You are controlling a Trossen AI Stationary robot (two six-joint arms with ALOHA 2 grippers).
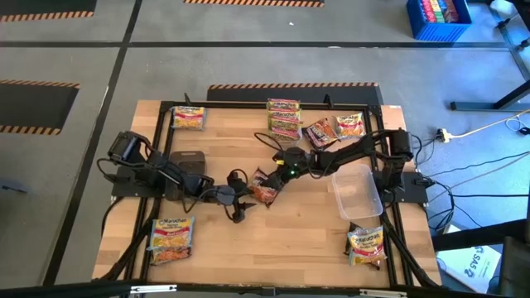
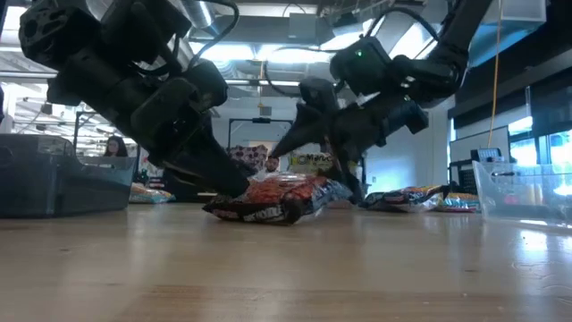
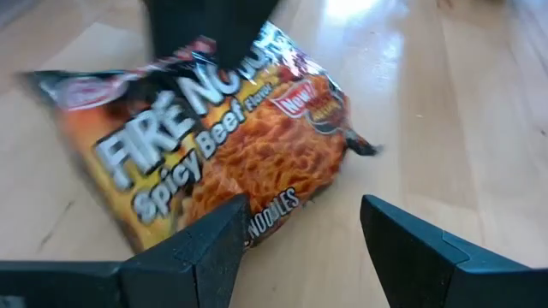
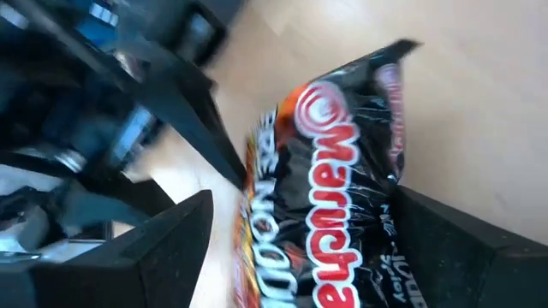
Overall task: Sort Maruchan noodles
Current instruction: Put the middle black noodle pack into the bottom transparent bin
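While both grippers (left gripper [image 1: 243,201], right gripper [image 1: 267,177]) sit spread over one dark packet [image 1: 263,194], they risk colliding or tearing it.

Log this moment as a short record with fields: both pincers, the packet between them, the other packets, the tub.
left pincer: open, at the table's middle, beside the dark Fire Noodles packet
right pincer: open, straddling the same packet from the other side
packet state: lying on the wooden table, not lifted
green packets: stacked at the far edge
yellow packets: at all four corners
clear tub: right side, nothing seen inside
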